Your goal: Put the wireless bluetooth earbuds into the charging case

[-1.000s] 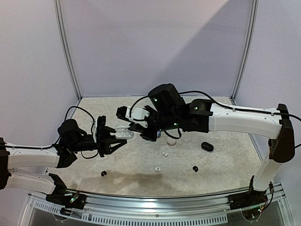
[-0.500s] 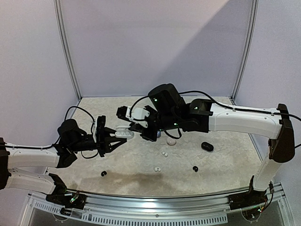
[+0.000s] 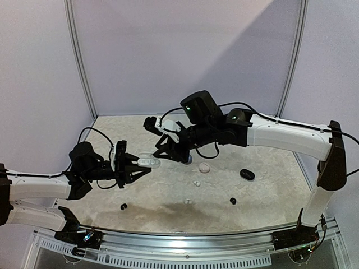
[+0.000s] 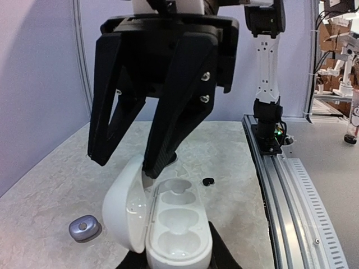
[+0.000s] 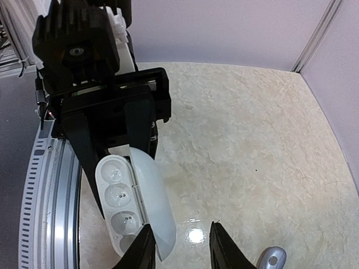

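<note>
The earbuds (image 3: 196, 182) lie loose on the bench (image 3: 269, 185), white and black, well apart from the charging case (image 4: 174, 224) on its near side. None sits in its wells, so we judge insertion not yet begun. The left jaws grasp the case by its base, lid swung open, wells presented upward. Above it the right jaws hang spread and empty, one tip by the lid's hinge — perhaps steadying it. We read no brand or writing on the case.

The left gripper (image 3: 136, 166) clamps the white charging case (image 3: 149, 161) above the tabletop (image 3: 269, 185). The right gripper (image 3: 167, 157) hovers just beside the case. Two white earbuds (image 3: 196, 182) and two black earbuds (image 3: 232, 200) lie on the tabletop.
</note>
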`<state>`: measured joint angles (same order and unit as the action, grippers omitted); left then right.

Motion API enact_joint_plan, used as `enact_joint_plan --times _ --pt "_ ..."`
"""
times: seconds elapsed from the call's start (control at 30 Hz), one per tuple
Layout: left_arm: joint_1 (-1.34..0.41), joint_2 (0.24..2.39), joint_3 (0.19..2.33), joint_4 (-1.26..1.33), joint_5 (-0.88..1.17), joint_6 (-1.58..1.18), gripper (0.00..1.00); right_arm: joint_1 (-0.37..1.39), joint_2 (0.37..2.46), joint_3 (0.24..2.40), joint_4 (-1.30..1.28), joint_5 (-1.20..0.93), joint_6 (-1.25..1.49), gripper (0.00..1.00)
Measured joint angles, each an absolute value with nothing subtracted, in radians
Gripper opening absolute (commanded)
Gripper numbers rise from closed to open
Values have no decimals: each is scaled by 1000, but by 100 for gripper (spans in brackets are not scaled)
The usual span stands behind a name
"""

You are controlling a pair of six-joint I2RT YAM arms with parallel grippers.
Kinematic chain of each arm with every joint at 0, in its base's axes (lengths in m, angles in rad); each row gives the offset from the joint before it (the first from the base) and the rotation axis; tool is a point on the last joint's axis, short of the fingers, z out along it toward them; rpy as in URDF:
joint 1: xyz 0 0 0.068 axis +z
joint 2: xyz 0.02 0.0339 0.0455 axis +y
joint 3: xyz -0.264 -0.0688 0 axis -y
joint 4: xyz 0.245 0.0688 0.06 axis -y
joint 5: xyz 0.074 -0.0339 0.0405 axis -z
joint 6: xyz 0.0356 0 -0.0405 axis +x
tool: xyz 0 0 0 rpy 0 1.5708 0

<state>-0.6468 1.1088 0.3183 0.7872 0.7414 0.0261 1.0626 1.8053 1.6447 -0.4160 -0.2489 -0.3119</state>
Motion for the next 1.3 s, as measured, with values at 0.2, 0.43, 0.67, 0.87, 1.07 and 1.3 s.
enact_joint_plan --times 0.2,0.43,0.67,0.87,1.07,1.3 --pt "-647 1117 318 790 755 20 0 1036 1819 1660 -445 -333 -264 37" --pt "-647 1133 318 794 754 -26 0 1020 1828 1668 -467 -384 -245 48" --pt "-647 1149 318 793 750 -64 0 1012 1830 1694 -462 -443 -240 59" --pt "-647 1156 318 793 746 -78 0 998 1828 1695 -432 -463 -219 59" --pt "-647 1156 318 794 740 -80 0 902 1763 1606 -394 -352 -95 37" --pt "-647 1153 318 794 730 -80 0 782 1824 1618 -558 -138 18 24"
